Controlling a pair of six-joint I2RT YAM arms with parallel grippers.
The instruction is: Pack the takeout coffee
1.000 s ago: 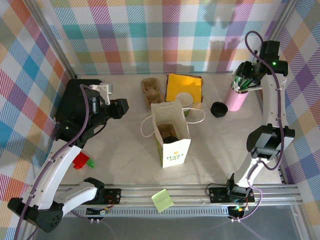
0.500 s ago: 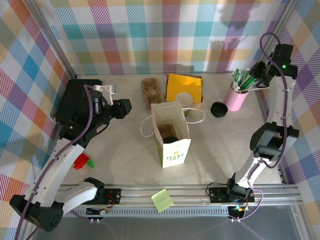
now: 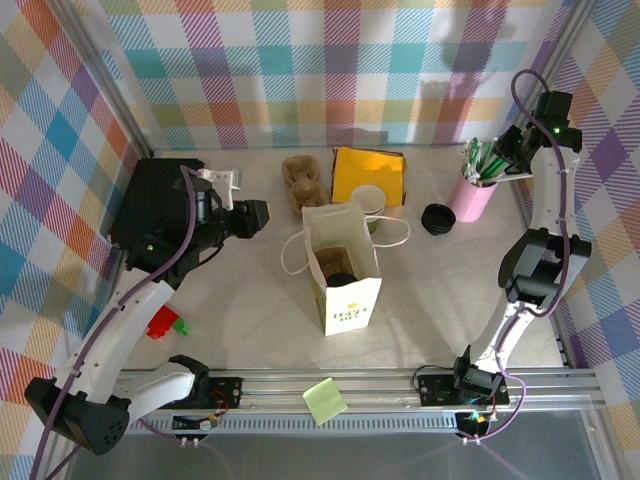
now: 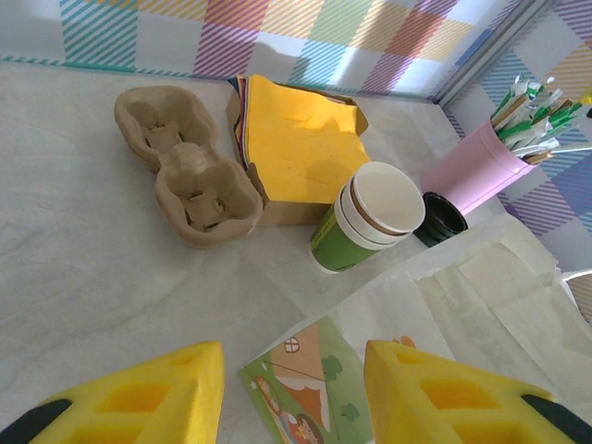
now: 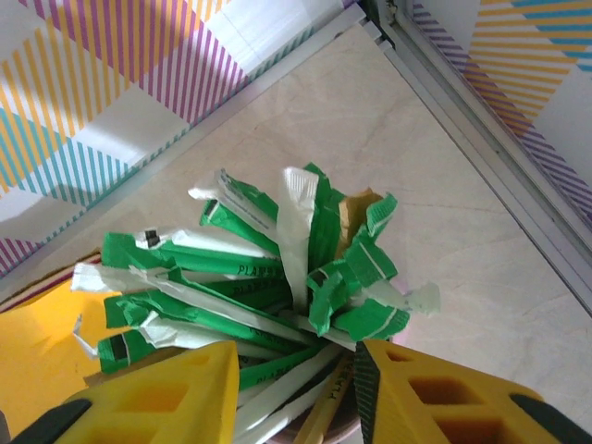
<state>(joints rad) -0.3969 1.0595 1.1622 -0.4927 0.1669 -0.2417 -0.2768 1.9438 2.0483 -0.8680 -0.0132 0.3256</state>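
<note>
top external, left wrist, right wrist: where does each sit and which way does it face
top external: fixed above and behind the bases, looking down on the pale table; left arm and right arm show.
left wrist: on the left arm, facing forward and down at the small white paper cup with a green band and the tall pink cup; yellow jaws below, apart.
right wrist: on the right arm, looking down on green-and-white wrapped straws; yellow jaws below.
shared: all three show those straws.

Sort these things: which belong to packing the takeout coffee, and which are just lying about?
Job: takeout coffee cup, paper bag.
Also for the job: cardboard cup carrier, yellow napkins, black lid, pink cup of straws. Lying about: red and green blocks.
</note>
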